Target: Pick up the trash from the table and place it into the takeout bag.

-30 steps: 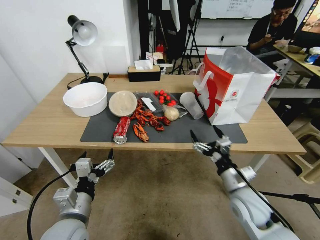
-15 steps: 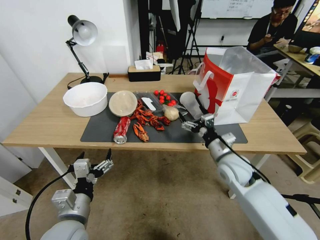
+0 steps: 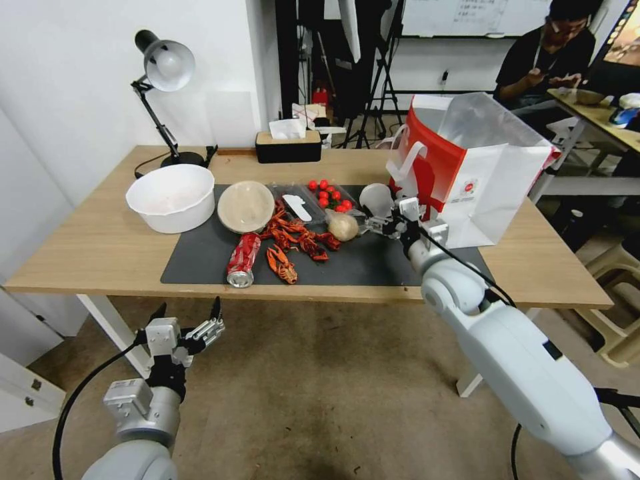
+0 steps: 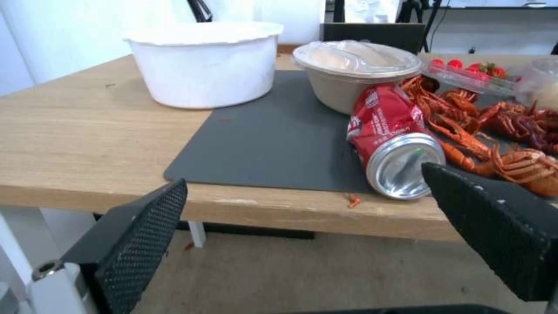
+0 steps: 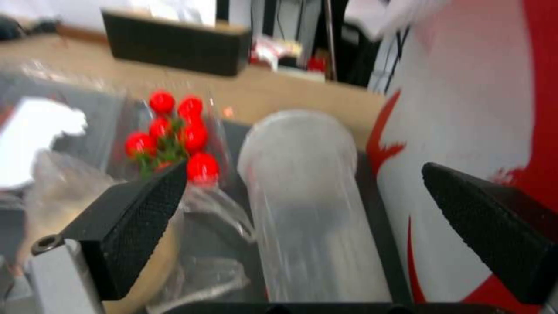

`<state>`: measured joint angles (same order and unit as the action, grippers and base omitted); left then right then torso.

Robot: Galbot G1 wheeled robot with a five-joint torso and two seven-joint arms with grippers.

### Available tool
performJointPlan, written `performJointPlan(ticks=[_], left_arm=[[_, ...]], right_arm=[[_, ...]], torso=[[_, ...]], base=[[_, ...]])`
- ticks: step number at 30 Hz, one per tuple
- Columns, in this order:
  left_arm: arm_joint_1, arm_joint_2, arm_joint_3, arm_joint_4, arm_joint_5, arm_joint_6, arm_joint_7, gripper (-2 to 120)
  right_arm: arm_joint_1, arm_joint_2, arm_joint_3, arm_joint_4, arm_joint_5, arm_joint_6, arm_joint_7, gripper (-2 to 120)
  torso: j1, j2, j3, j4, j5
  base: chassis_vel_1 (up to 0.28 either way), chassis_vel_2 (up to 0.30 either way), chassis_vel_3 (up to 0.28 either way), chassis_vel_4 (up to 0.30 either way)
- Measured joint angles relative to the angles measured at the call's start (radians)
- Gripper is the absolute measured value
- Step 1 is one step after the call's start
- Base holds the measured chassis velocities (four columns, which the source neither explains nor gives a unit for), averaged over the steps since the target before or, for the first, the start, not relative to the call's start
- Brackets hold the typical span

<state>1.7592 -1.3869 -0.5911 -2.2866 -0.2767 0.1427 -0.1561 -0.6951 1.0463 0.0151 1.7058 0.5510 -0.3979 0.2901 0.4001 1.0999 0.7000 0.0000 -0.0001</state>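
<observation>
On the table [image 3: 100, 253] with its dark grey mat [image 3: 200, 260] the trash lies loose. A clear plastic cup [image 3: 375, 197] rests on its side beside the white and red takeout bag [image 3: 493, 180]. My right gripper [image 3: 380, 217] is open, and in the right wrist view its fingers [image 5: 145, 209] stand either side of the cup [image 5: 308, 196] without touching it. Also on the mat are a wrapped beige ball [image 3: 343, 227], a round beige bowl [image 3: 245, 207] and a red soda can [image 3: 243, 259]. Below the table's front edge my left gripper [image 3: 189, 307] hangs open, facing the can [image 4: 389, 144].
Red crayfish [image 3: 297, 240] and a clear tray of cherry tomatoes [image 3: 330, 195] lie mid-mat. A large white bowl [image 3: 172, 197] sits at the left, with a desk lamp [image 3: 163, 67] and a black tissue box [image 3: 288, 147] behind. A person sits at another table, back right.
My right arm has reached forward from the table's front edge over the mat to the clear cup beside the bag. The left arm has barely moved.
</observation>
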Motion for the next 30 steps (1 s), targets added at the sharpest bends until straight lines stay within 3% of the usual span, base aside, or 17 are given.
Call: performJointPlan(ticks=[5, 17, 30], left_arm=[[0.003, -0.003, 0.002, 0.007, 0.0, -0.003, 0.0, 100], [0.003, 0.001, 0.005, 0.013, -0.001, -0.004, -0.002, 100], [0.005, -0.002, 0.01, 0.014, 0.003, -0.008, -0.003, 100]], right_arm=[[0.031, 0.017, -0.018, -0.022, 0.071, -0.078, 0.067, 100], [0.05, 0.045, -0.026, -0.041, 0.137, -0.137, 0.166, 100], [0.047, 0.067, -0.022, -0.053, 0.191, -0.17, 0.207, 100]], torso=[[0.0, 0.0, 0.0, 0.0, 0.0001], [0.0, 0.0, 0.0, -0.0001, 0.0001], [0.0, 0.0, 0.0, 0.0, 0.0001]], base=[[0.0, 0.0, 0.0, 0.0], [0.0, 0.0, 0.0, 0.0], [0.0, 0.0, 0.0, 0.0]])
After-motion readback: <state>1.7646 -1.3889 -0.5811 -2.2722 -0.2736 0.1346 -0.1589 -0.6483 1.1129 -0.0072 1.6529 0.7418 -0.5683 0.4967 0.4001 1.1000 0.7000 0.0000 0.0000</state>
